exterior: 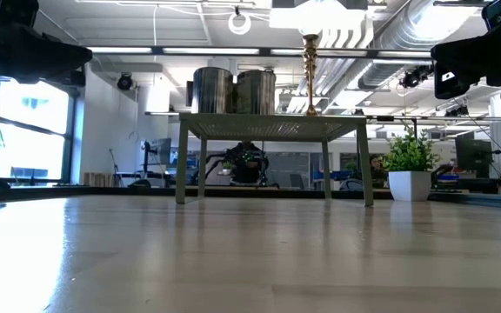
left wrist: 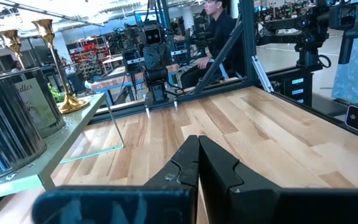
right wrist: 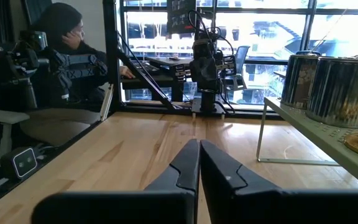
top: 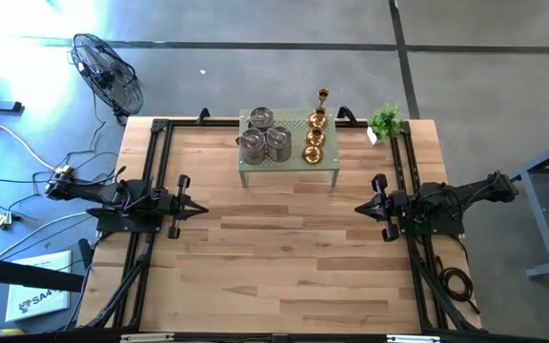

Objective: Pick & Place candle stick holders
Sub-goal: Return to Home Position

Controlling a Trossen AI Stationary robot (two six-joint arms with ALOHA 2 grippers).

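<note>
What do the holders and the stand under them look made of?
Silver holders: polished metal, it seems, mirror-like walls reflecting the room. Gold holders: brass-like shiny metal, bright glints. Stand: likely painted sheet metal, matte pale green, perforated top.

Left end effector is held well above the wood tabletop, fingers pressed together, nothing gripped. To one side a pale green stand is seen, one thin leg planted on the tabletop. Silver candle holders are set on its top, and gold candle holders are stood past them, one round base close to the stand's edge. Right arm is seen across the tabletop, pointed this way. A person in dark clothing is seated beyond the frame.
</note>
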